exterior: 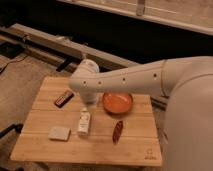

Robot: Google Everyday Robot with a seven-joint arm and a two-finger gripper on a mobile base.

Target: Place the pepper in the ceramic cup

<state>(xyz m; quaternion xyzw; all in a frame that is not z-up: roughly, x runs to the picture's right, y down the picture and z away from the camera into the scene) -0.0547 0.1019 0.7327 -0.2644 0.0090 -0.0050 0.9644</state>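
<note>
**Camera view: pepper on the table, arm low over the middle**

Camera view looks down on a wooden slat table (45,150) with the robot's white arm (130,80) reaching across it from the right. The arm's rounded joint hangs over the table's middle, and the gripper (85,105) points down just below it, right above the white bottle (84,123). Whether the gripper is spread or closed cannot be told.

The pepper (117,131) lies flat on the boards toward the front right, apart from everything else, in nobody's grasp. Just behind it stands the wide orange-red bowl (118,103), which looks to hold nothing. The arm crosses above the bowl's far rim.

The bottle lies on its side left of the pepper; its label carries print too small to read. A dark red-brown bar (63,98) lies at the left rear, and a pale flat block (59,133) rests at the front left, near the bottle.

A small mark (148,155) sits on the table's front right corner, unreadable.

The ceramic cup cannot be made out; the arm's joint hides the boards behind the bottle.
</note>
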